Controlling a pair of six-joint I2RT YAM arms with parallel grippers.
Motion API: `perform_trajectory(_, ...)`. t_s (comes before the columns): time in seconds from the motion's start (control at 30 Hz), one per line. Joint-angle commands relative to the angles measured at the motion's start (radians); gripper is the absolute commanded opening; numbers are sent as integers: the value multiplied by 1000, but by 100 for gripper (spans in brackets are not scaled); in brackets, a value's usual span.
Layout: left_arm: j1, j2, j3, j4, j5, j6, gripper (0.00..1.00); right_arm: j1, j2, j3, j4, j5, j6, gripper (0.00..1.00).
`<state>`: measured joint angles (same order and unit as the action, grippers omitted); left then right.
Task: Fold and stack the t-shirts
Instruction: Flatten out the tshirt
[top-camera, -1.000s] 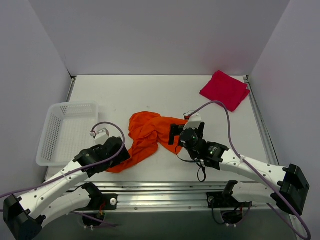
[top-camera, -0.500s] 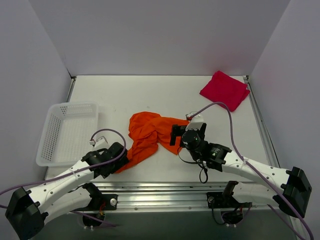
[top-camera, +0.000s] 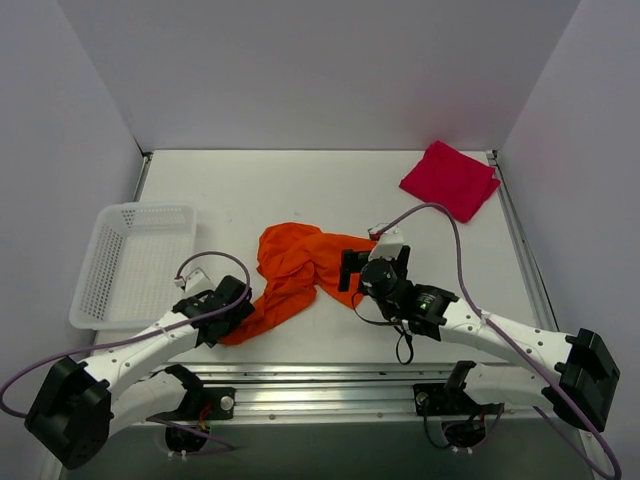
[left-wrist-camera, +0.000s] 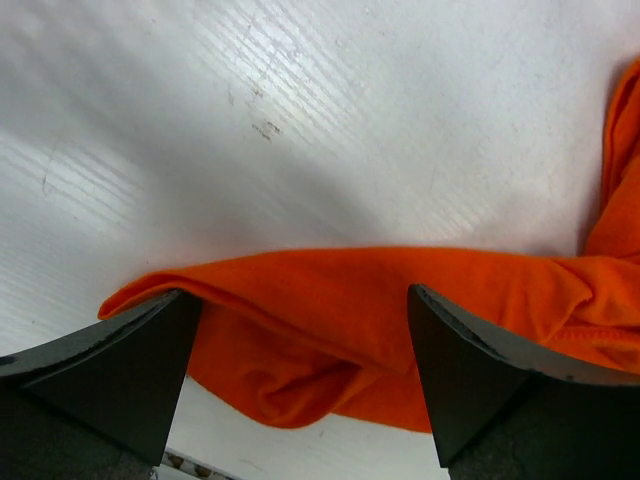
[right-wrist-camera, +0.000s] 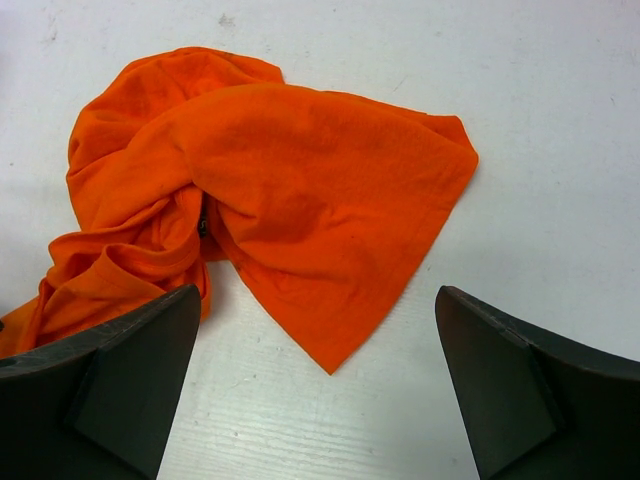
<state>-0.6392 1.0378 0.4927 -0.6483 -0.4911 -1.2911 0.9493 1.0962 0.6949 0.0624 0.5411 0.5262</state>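
Orange shirt: you have the crumpled bright orange cotton t-shirt (top-camera: 297, 268) mid-table, toward the near edge.
Red shirt: folded crimson-pink t-shirt (top-camera: 450, 180), far right corner.
Left gripper (left-wrist-camera: 300, 300): jaws apart over the orange shirt's near-left end.
Right gripper (right-wrist-camera: 317, 295): jaws apart above its right corner, empty.

The orange shirt (right-wrist-camera: 300, 190) is matt cloth (table (right-wrist-camera: 560, 120) scuffed).

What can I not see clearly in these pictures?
Top view: fingertips of the left gripper, under its own wrist; layers of the red t-shirt, too small.
Left wrist view: orange t-shirt, cut off at the right edge.
Right wrist view: its left end, behind a finger.
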Motion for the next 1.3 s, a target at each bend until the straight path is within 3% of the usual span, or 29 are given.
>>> perform_trajectory(0.0,33,30,-19,113,-4,44,92,-9,17,-1,20,8,8,100)
perform_trajectory(0.1,32,50,-6,122,-30,49,74,-14,36,0,20,11,8,100)
perform_trajectory(0.13,32,54,3,121,-35,52,54,-15,39,2,24,11,8,100)
perform_trajectory(0.33,36,67,14,169,-86,94,3,-24,86,9,28,17,8,100)
perform_trajectory(0.57,41,16,47,213,-132,173,2,-27,218,38,33,-88,23,99)
perform_trajectory(0.8,41,-159,159,151,-247,289,2,-23,356,41,42,-184,98,97)
perform_trajectory(1.27,44,-242,426,88,-394,504,2,-4,396,34,48,-170,132,94)
